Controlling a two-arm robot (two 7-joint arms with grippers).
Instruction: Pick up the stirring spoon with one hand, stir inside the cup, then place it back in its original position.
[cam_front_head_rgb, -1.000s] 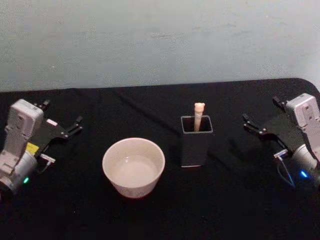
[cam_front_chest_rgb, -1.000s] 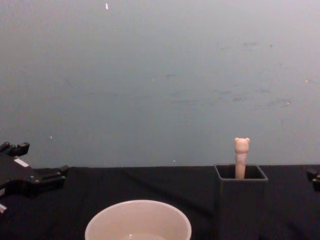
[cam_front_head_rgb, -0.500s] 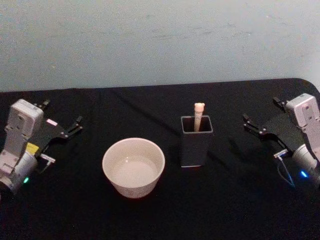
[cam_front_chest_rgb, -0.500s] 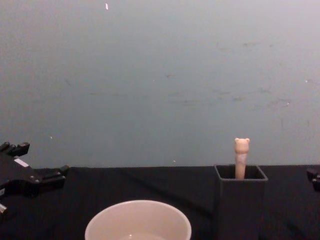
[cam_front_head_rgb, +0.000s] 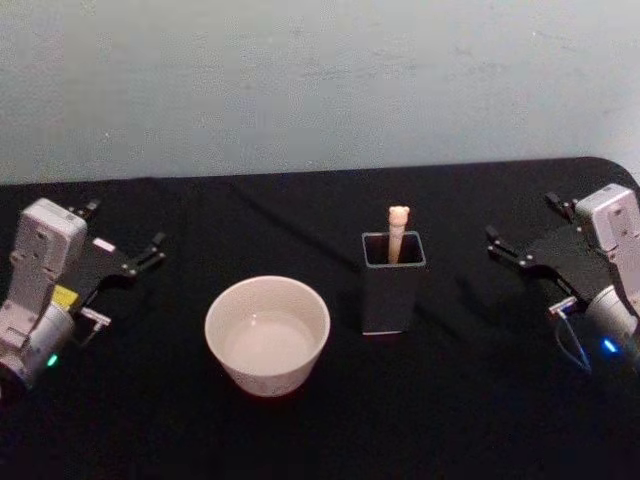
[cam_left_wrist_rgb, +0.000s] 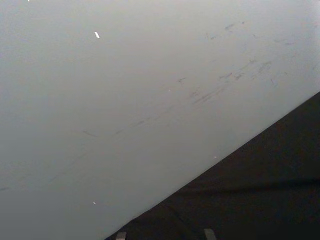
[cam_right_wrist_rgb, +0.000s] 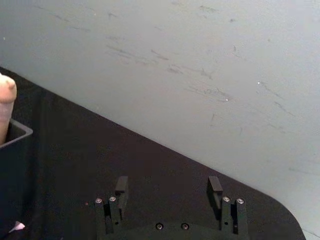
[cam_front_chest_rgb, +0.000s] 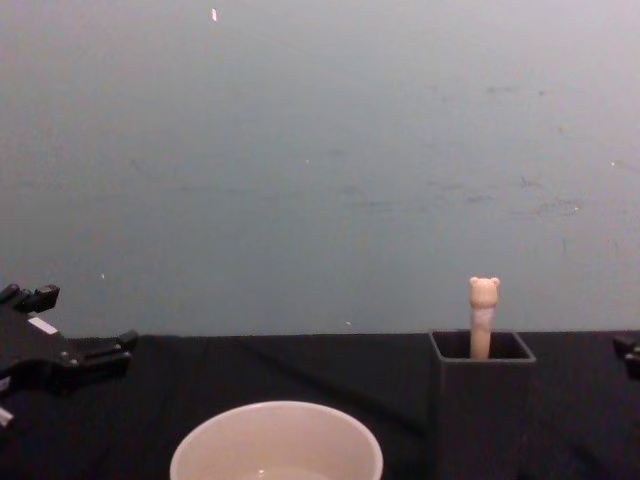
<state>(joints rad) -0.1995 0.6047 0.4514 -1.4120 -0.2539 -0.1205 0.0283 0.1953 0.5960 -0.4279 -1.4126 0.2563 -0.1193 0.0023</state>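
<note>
One stirring spoon (cam_front_head_rgb: 398, 232), one cup (cam_front_head_rgb: 267, 333), one dark grey holder (cam_front_head_rgb: 390, 295), and two grippers: left gripper (cam_front_head_rgb: 124, 225), right gripper (cam_front_head_rgb: 522, 218).

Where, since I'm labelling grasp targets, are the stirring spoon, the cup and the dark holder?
stirring spoon (cam_front_head_rgb: 398, 230): head view, cream handle below the bear head.
cup (cam_front_head_rgb: 265, 378): head view, front outer wall.
dark holder (cam_front_head_rgb: 386, 300): head view, front wall.
</note>
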